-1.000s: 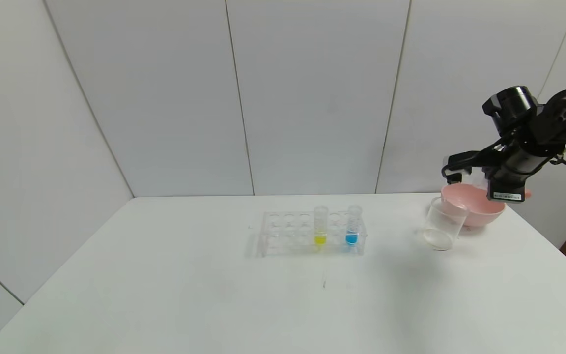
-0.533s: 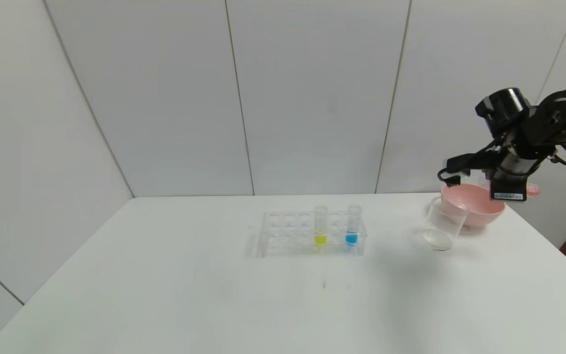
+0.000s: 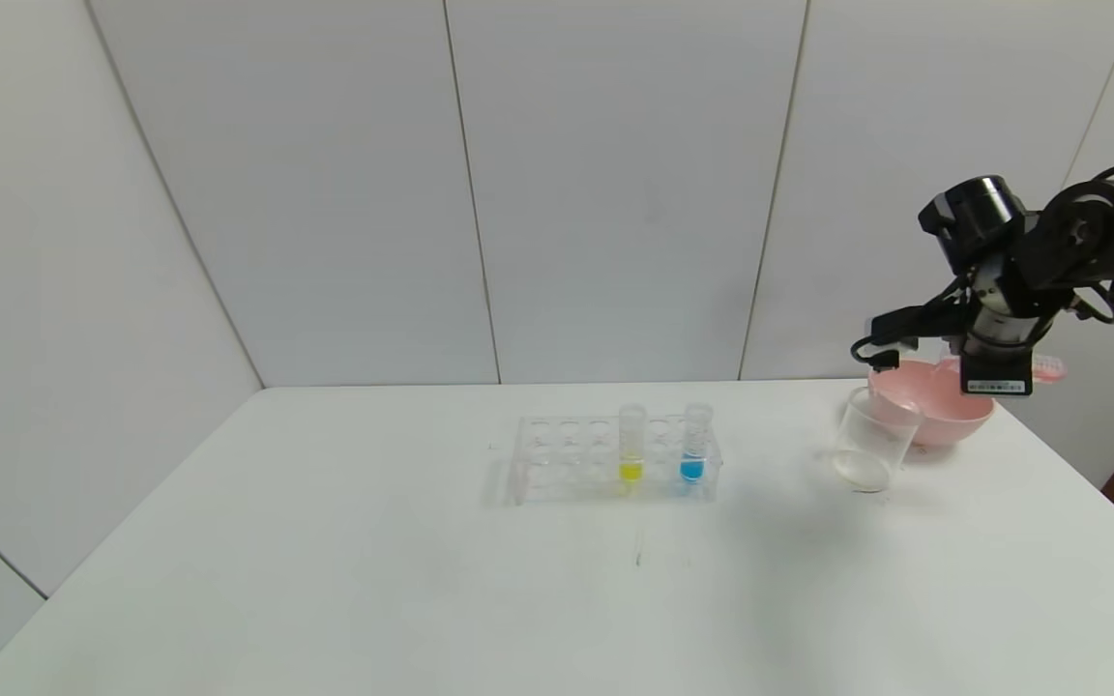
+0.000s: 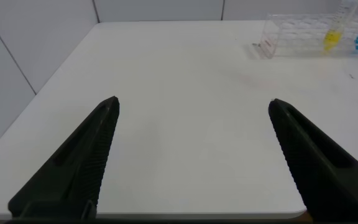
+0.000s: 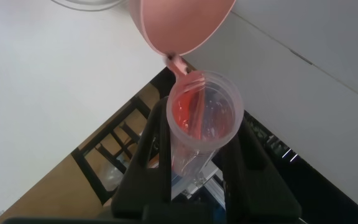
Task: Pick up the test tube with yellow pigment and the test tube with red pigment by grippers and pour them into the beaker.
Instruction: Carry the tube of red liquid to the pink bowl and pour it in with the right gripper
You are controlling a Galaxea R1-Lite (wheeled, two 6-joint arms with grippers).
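Holding the test tube with red pigment clamped in my right gripper above the pink bowl at the far right, I see the beaker just left of it, the test tube with yellow pigment in the rack, and my left gripper apart.

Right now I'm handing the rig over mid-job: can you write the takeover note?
Right gripper: shut on the test tube with red pigment, held tilted over the pink bowl, beside the beaker.
Left gripper: open, idle over the table.
Test tube with yellow pigment: upright in the rack, near a blue tube.
Done: red tube picked up.
Left: beaker looks clear, so both pours remain.
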